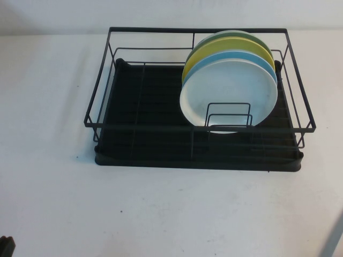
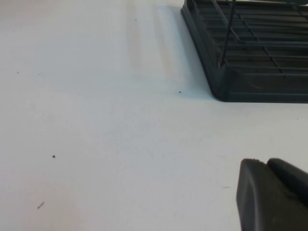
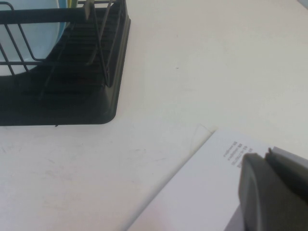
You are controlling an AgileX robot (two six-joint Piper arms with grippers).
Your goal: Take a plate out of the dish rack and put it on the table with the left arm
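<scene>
While plate (image 1: 230, 91) stands in dish rack (image 1: 134, 107) | left gripper (image 2: 269, 192) (closed) low over table (image 1: 53, 80) | right gripper (image 3: 272, 192) low too

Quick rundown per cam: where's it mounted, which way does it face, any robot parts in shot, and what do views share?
High: raised on the robot's side, angled down at the table, dish rack and white plate; left hand barely shows at the near edge.
Left wrist: low over the table, facing a rack corner; shut left hand in frame.
Right wrist: low, facing the other rack corner and a printed sheet; right hand shows.
All three share the rack.
</scene>
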